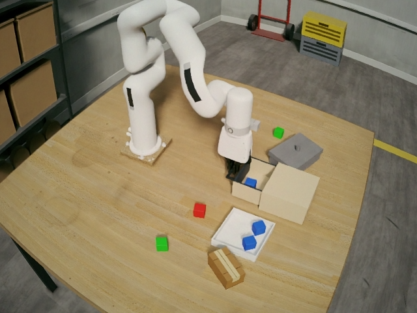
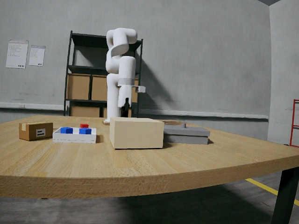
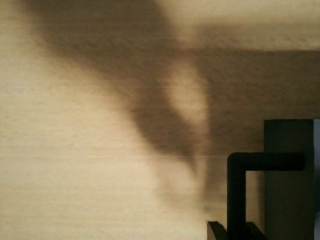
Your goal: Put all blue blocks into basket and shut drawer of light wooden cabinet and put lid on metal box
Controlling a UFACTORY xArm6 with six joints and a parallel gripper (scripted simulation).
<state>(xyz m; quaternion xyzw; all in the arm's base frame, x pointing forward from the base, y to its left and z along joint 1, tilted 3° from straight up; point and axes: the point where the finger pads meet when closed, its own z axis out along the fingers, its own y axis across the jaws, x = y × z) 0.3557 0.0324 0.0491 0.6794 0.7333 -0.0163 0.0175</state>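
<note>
Near to far, by the top view:

Taped cardboard box on the desk, just beside the basket. Near green block is off to one side, well apart from the basket.

Basket is the shallow white tray. Two blue blocks inside: one toward the cardboard box, the other toward the cabinet. Neither hangs over the edge. Red block on the desk outside it.

Light wooden cabinet beyond the basket, drawer out. Third blue block in the drawer, so not in the basket.

End effector at the drawer front, fingers pinched on the dark handle. Tips only partly visible in wrist view.

Metal box beside the cabinet, lid on; contents hidden. Far green block on the desk just past it.

Background: dark shelf rack with cartons, red hand truck, yellow crate stacked on a gray one.
</note>
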